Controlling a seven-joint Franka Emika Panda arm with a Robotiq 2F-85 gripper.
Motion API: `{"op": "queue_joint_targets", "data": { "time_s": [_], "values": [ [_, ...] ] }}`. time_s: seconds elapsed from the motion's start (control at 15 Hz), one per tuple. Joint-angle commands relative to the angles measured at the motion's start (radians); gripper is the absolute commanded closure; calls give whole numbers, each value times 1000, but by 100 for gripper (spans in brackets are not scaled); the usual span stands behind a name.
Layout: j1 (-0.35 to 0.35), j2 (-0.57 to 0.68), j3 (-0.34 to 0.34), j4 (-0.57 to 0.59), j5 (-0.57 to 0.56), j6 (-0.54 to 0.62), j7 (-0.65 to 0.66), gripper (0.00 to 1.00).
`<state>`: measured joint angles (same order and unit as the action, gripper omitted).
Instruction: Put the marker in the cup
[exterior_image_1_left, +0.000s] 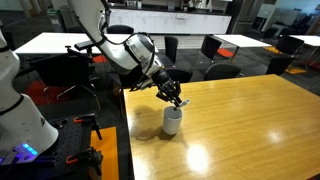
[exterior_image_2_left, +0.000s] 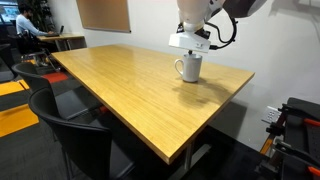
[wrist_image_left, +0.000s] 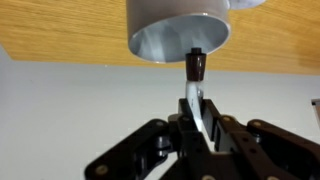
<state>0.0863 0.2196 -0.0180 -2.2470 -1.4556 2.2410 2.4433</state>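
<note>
The marker (wrist_image_left: 195, 92) is held in the gripper (wrist_image_left: 200, 126), with the jaws closed narrowly on its pale barrel. In the wrist view its dark tip is pointed at the open mouth of the cup (wrist_image_left: 178, 25) and is seen just at the rim; whether it is inside cannot be told. In both exterior views the gripper is seen directly above the cup (exterior_image_1_left: 172, 121) (exterior_image_2_left: 188, 68). The cup is stood upright on the wooden table (exterior_image_1_left: 250, 120), near one edge. Black chairs (exterior_image_2_left: 85, 140) are placed well apart from the cup.
</note>
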Motion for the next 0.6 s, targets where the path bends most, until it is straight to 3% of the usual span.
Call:
{"op": "queue_joint_targets", "data": {
  "time_s": [0.0, 0.13, 0.53],
  "values": [
    [-26, 42, 20, 36, -25, 16, 20, 57],
    [-27, 48, 23, 38, -20, 19, 18, 51],
    [-24, 20, 31, 27, -16, 17, 24, 5]
  ]
}}
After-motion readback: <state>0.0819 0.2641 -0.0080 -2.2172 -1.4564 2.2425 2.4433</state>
